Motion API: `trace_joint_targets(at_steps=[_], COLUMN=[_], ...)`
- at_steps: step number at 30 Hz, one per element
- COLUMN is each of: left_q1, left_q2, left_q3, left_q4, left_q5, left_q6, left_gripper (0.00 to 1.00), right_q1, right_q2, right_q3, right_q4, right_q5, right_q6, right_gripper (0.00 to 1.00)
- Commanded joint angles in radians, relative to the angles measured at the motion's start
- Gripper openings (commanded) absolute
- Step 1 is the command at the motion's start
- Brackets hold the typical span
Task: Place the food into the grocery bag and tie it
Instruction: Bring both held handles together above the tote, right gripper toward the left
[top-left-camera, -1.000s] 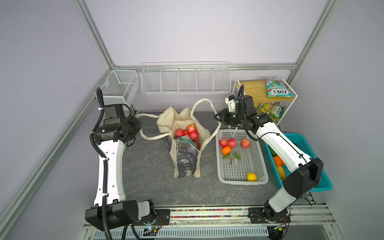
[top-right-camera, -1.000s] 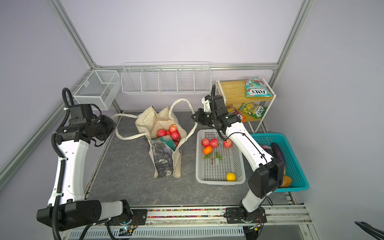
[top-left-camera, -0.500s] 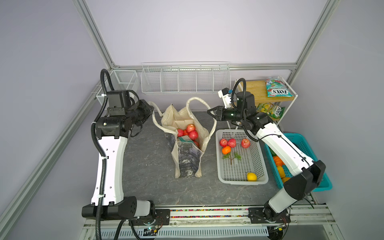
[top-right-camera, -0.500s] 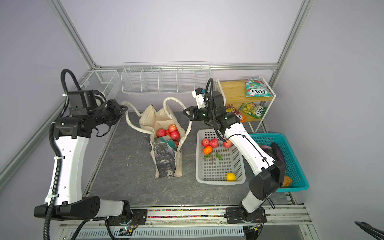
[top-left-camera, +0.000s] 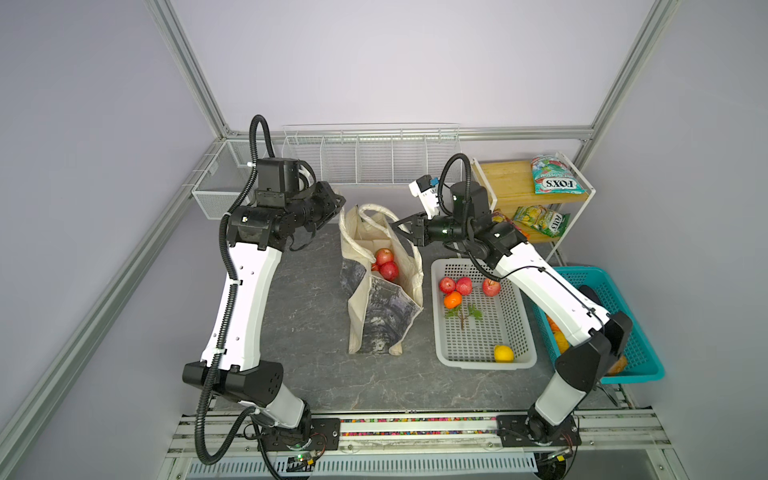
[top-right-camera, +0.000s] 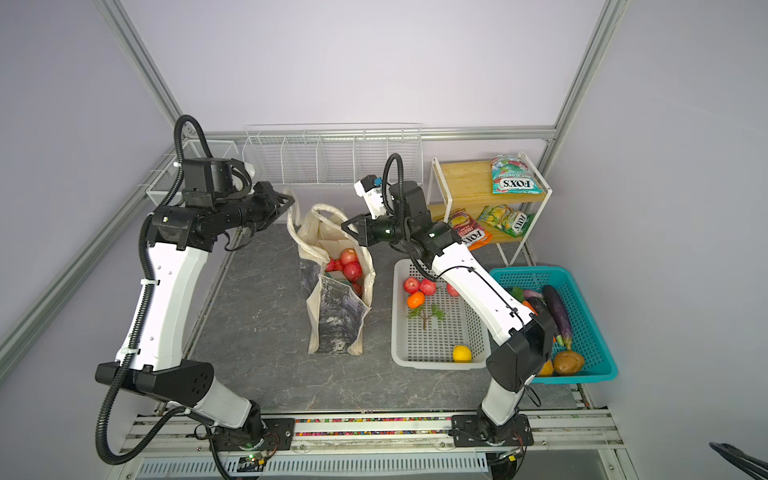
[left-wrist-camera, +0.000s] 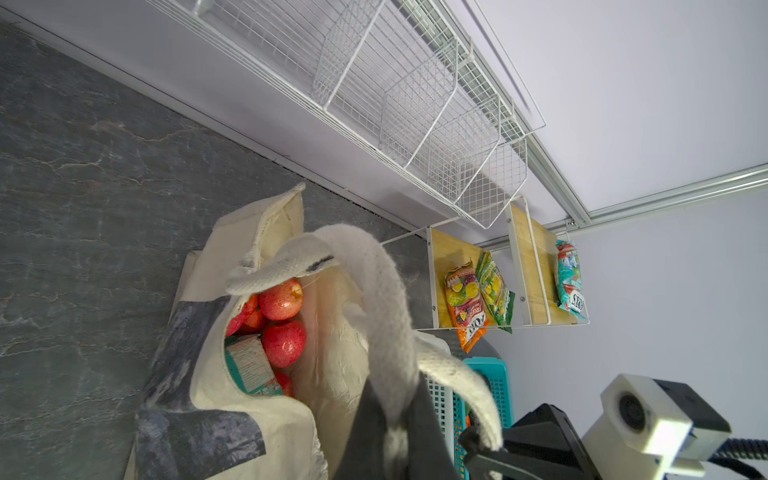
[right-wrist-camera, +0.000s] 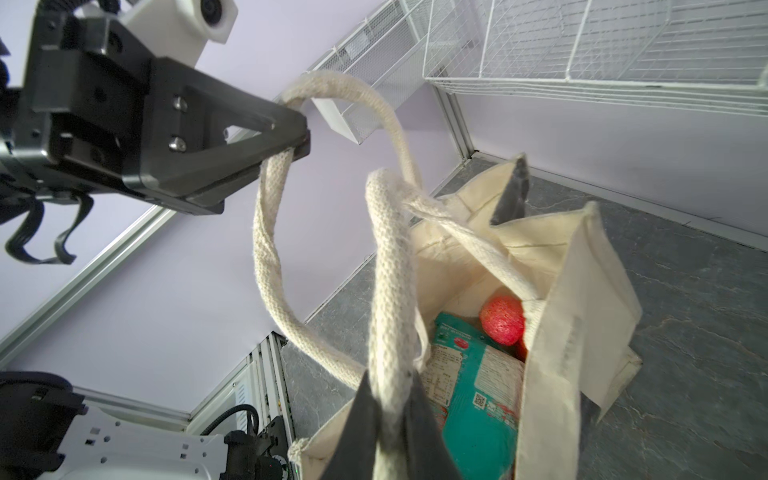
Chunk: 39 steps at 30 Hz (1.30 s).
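Since a second ago both arms have swung up and inward, so the handles now loop above the grocery bag, standing mid-table with apples and a teal packet inside. Left gripper is clamped on one cream handle, right gripper on the other handle — straps crossing between the tips. Shelf packet reads FOX'S.
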Motion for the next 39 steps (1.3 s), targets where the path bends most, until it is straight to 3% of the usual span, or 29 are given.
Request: trace_joint_targets(at_steps=[1, 25, 39], left_q1=[-0.023, -0.173, -0.198], left_q2=[0.022, 0.062, -0.007], left_q3=[0.056, 0.103, 0.0], left_q4=[0.027, -0.057, -0.059], left_q5=[0.037, 0.138, 0.149], left_q6=[0.01, 0.048, 0.039], left_gripper=[0.0, 0.0, 0.0], right_q1=[0.03, 0.05, 0.027], right_q2=[0.022, 0.144, 0.173], right_q3=[0.023, -0.006, -0.052], right_q4=[0.046, 0.366, 0.564], right_q5=[-0.044, -0.045, 0.047], right_q6=[-0.048, -0.009, 0.051], right_gripper=[0.07, 0.07, 0.07])
